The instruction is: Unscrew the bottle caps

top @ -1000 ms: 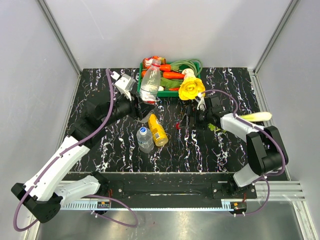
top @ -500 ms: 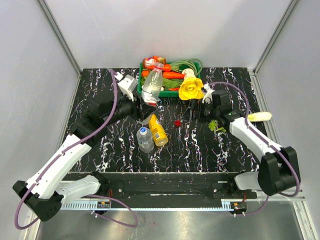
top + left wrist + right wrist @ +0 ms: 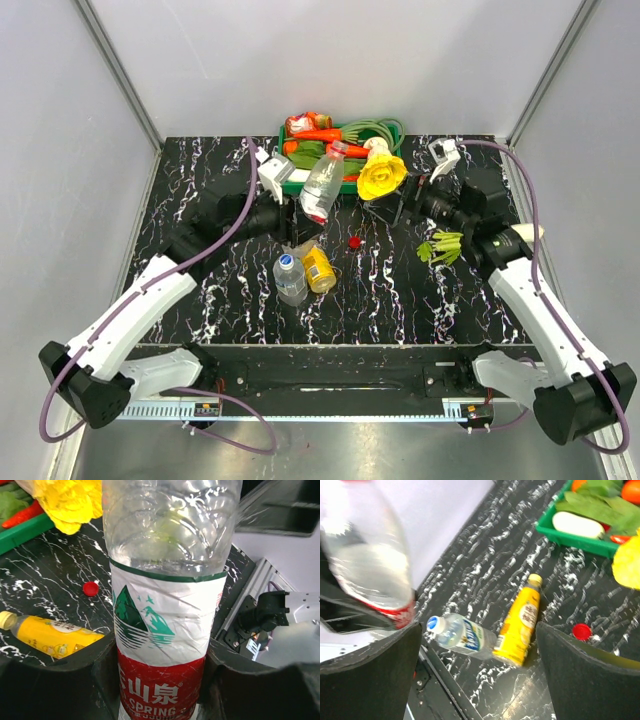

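Work on the first bottle looks finished, in my judgement. The left claw (image 3: pixel 303 214) is clenched on the lower body of the red-label bottle (image 3: pixel 162 645), and the label fills the space between its fingers. The bottle is lifted off the table (image 3: pixel 450 300) and leans away from this claw toward the far side. Its neck, at the end farthest from the claw, seems bare, but it is small in the top view.

The right claw (image 3: pixel 480 680) is released, with its jaws wide apart and nothing between them. It hangs near the held bottle without touching it. A little ahead of the right claw and below it, the red cap (image 3: pixel 354 241) lies alone on the table, roughly between the two claws.

Farther from both claws, on the near side, two more bottles are on the table, seemingly touching: the blue-label bottle (image 3: pixel 291 281) upright with its blue cap (image 3: pixel 434 624) on, and the yellow juice bottle (image 3: pixel 320 270) on its side with its yellow cap (image 3: pixel 535 579) on. Beyond the claws stands the green tray (image 3: pixel 570 540) with vegetables.

The next move, I think, is for the left claw to put its bottle down, clear of the red cap. Then one claw must lift another bottle and hold it firmly while the other closes squarely on the small cap and turns it.
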`<control>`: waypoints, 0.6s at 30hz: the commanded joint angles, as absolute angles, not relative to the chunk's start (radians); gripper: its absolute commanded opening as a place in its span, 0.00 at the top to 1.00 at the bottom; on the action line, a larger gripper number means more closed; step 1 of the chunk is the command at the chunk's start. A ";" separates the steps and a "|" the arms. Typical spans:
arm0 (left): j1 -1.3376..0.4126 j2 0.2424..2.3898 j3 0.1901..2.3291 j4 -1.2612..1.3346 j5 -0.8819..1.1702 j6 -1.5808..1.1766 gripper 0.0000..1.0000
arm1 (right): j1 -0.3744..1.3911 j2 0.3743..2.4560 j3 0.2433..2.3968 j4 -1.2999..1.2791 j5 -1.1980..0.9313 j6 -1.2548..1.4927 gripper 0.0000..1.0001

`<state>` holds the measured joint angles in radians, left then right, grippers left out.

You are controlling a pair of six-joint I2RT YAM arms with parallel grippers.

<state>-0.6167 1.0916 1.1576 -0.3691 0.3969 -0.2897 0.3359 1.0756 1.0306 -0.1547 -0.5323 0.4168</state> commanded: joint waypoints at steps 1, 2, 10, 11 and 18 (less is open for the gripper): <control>-0.614 1.118 1.207 -0.327 0.511 -0.319 0.89 | 0.344 1.032 1.046 0.090 -0.667 0.537 0.00; -0.612 1.127 1.206 -0.319 0.531 -0.324 0.89 | 0.345 1.031 1.039 0.139 -0.684 0.567 0.00; -0.627 1.173 1.178 -0.230 0.621 -0.387 0.89 | 0.344 1.101 1.015 0.357 -0.733 0.716 0.00; -0.633 1.175 1.175 -0.226 0.623 -0.387 0.89 | 0.344 1.107 1.015 0.368 -0.727 0.729 0.01; -0.670 1.200 1.175 -0.225 0.635 -0.382 0.89 | 0.344 1.144 1.026 0.413 -0.666 0.782 0.05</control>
<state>-0.6514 1.1923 1.1591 -0.2901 0.5915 -0.3714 0.3389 1.1374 1.0176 0.3210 -0.6933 0.7300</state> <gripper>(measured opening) 0.520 0.965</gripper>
